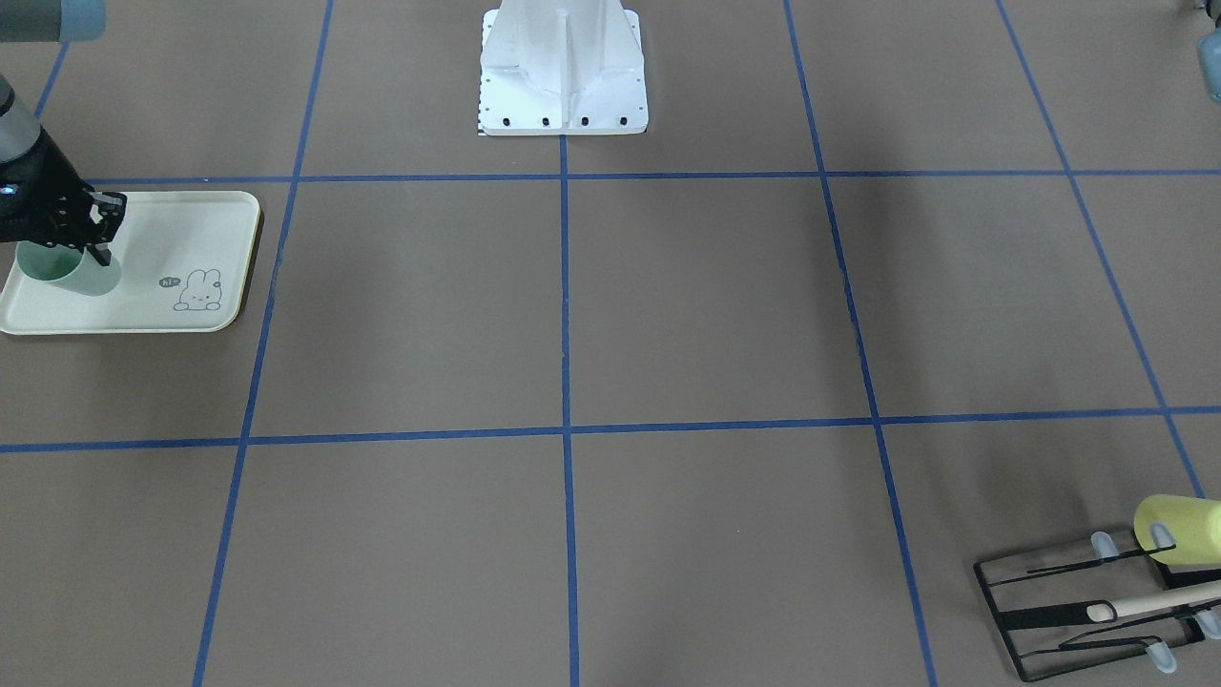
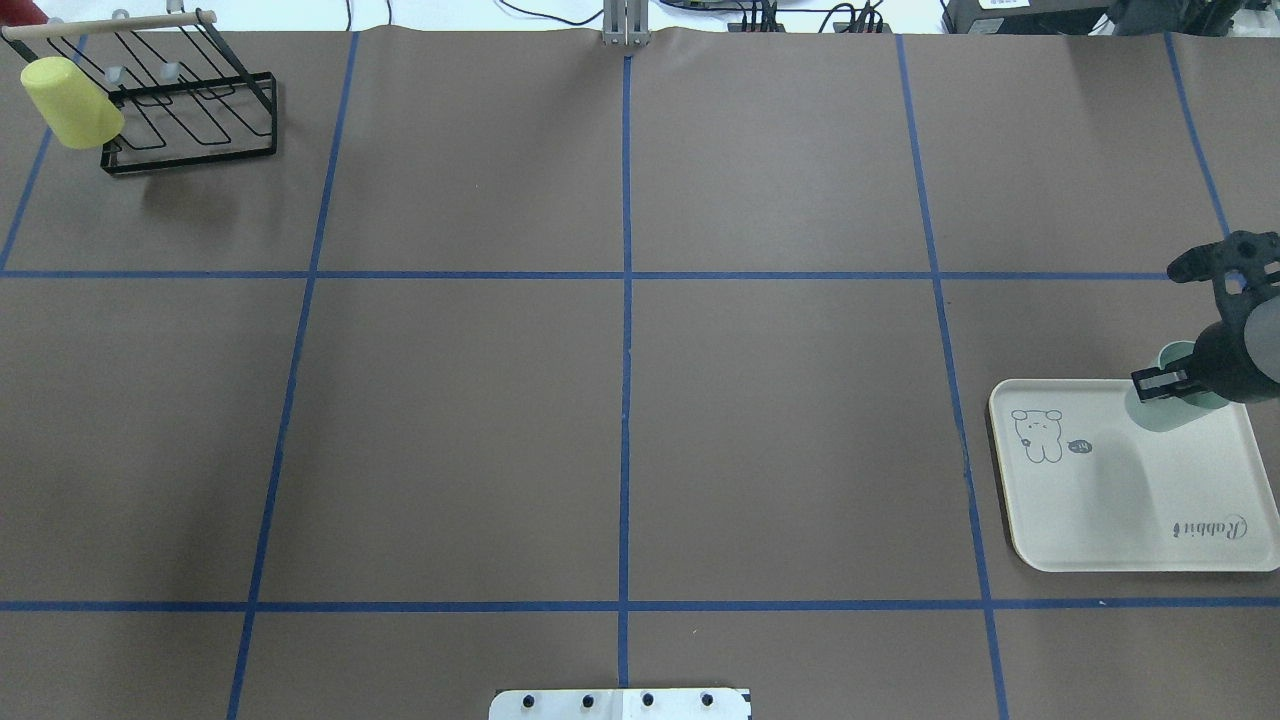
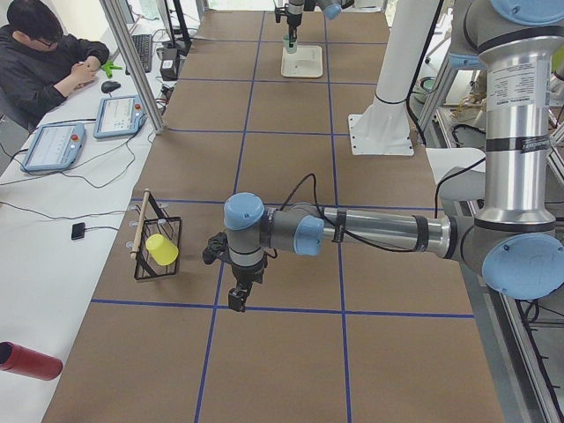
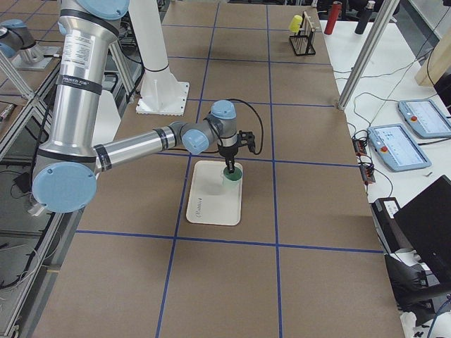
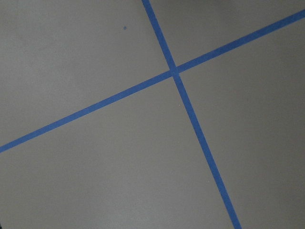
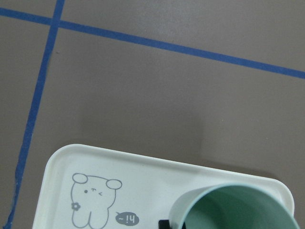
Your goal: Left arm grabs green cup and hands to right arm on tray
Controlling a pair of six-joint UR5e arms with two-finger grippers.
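The green cup [image 1: 81, 275] [image 2: 1160, 412] [image 4: 232, 182] is held upright above the cream tray [image 1: 191, 219] [image 2: 1120, 520] [image 4: 211, 204], at the tray's far corner from the "Rabbit" script. My right gripper [image 1: 100, 239] [image 2: 1165, 385] [image 4: 231, 167] reaches down onto the cup's rim and is shut on its wall. The right wrist view looks into the cup [image 6: 238, 210] with one black fingertip [image 6: 164, 223] just outside the rim. My left gripper [image 3: 236, 300] shows only in the exterior left view, hanging above bare table near the rack; it is open.
A black wire rack [image 1: 1078, 611] [image 2: 190, 110] with a yellow-green cup [image 1: 1178, 520] [image 2: 70, 90] on it stands at the far corner on my left side. The white robot base [image 1: 563, 76] sits mid-table. A person [image 3: 35, 62] sits at a side desk.
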